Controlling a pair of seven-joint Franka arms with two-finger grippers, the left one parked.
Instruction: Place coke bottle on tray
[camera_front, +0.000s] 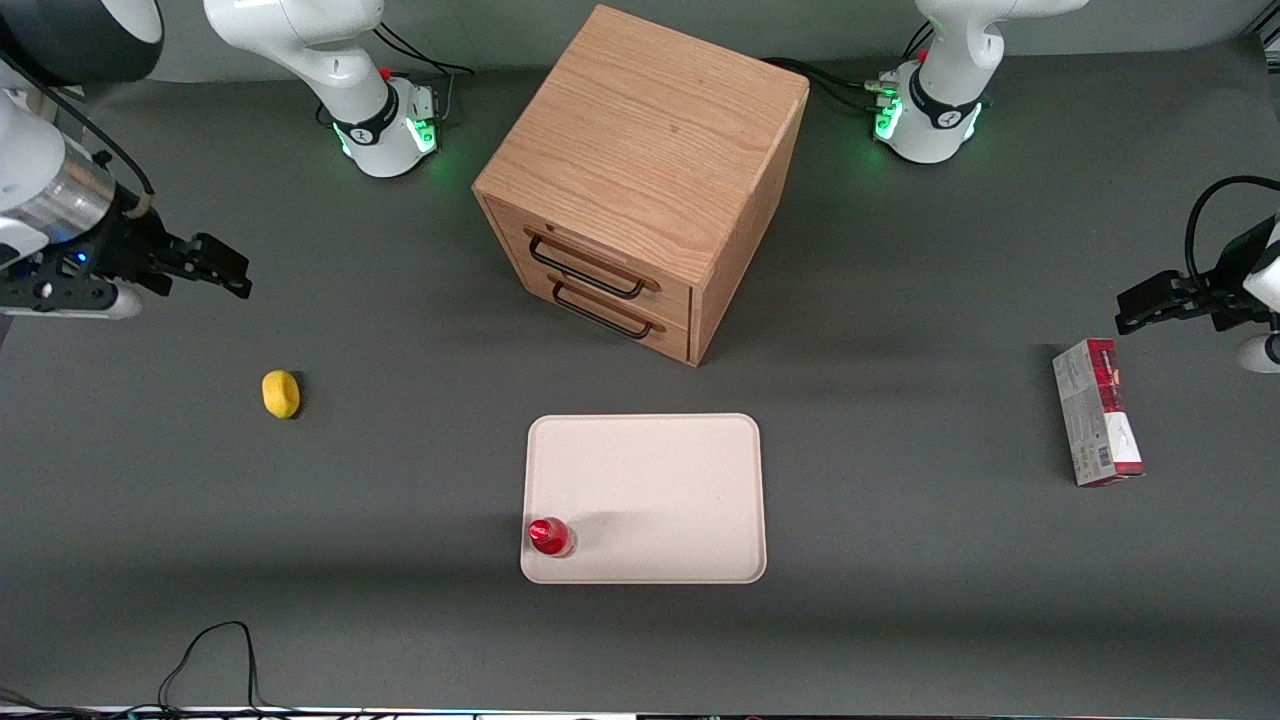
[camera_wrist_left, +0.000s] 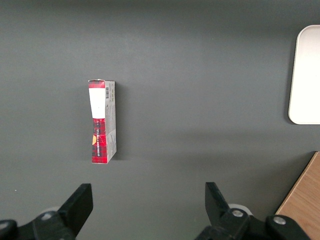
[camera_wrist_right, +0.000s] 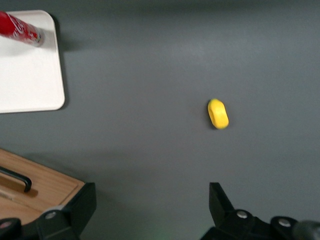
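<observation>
The small red coke bottle (camera_front: 550, 537) stands upright on the cream tray (camera_front: 660, 490), in the tray's corner nearest the front camera on the working arm's side. The right wrist view shows the coke bottle (camera_wrist_right: 20, 30) at the tray's (camera_wrist_right: 30, 80) corner. My gripper (camera_front: 225, 268) hangs high above the table toward the working arm's end, well away from the tray. It is open, its fingers (camera_wrist_right: 80, 205) spread wide with only bare table between them.
A yellow lemon-like object (camera_front: 281, 393) lies on the table between my gripper and the tray. The wooden drawer cabinet (camera_front: 640, 180) stands farther from the front camera than the tray. A red-and-white carton (camera_front: 1097, 412) lies toward the parked arm's end.
</observation>
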